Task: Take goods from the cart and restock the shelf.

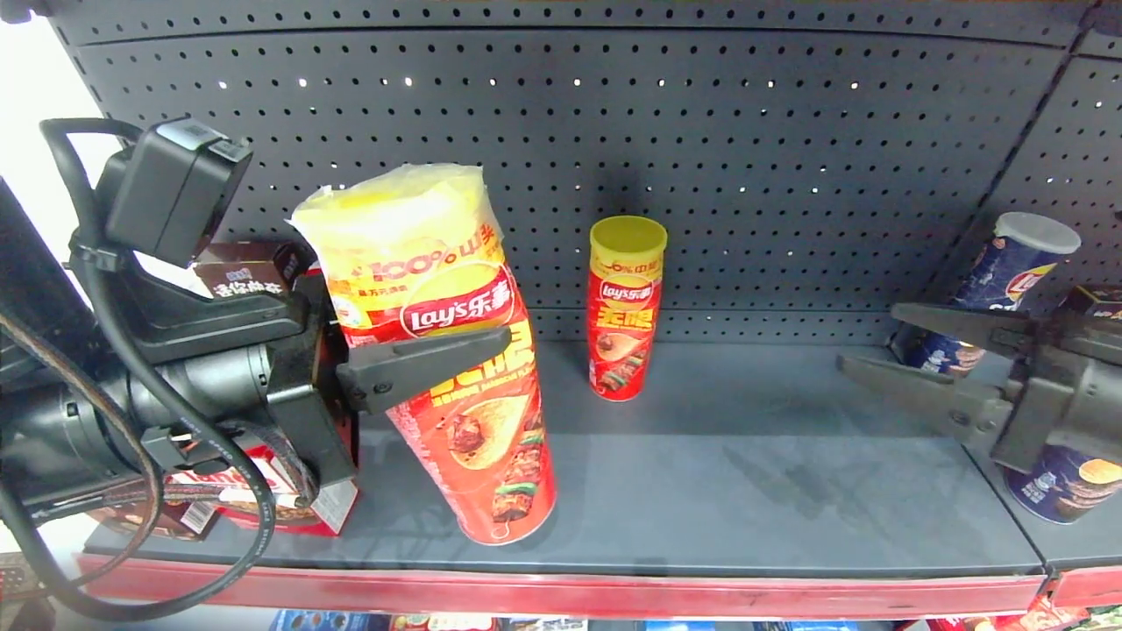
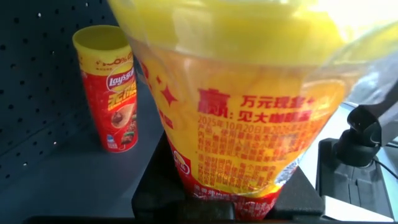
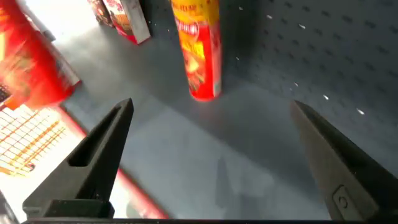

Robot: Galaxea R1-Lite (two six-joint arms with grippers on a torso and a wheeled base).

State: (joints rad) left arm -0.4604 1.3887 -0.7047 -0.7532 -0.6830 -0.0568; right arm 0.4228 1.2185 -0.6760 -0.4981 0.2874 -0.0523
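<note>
- Left pincer (image 1: 456, 346) sits closest to the head camera. Its jaws are clamped across the upper middle of a tall chip can (image 1: 491, 456), one finger visible over the front of the label.
- Landmark for everything else: the small chip can (image 1: 624, 307), which stands upright at the back of the shelf (image 1: 745, 473) against the pegboard.
- Relative to that small can, the tall can is forward and to the robot's left. Its base is down near the shelf's front edge — whether it is touching the shelf or just off it I cannot tell.
- The tall can's long axis is tilted: the yellow-wrapped top leans away from the small can, the base points toward it.
- My judgement is that the coming move turns on that tilt — the can must be brought upright before release. The left arm is the one to do it, since it already has the can.
- Right pincer (image 1: 868, 337) hangs to the robot's right of the small can, fingers spread wide and holding nothing.
- Blue cans (image 1: 1008, 280) stand beyond it, farther from the small can.
</note>
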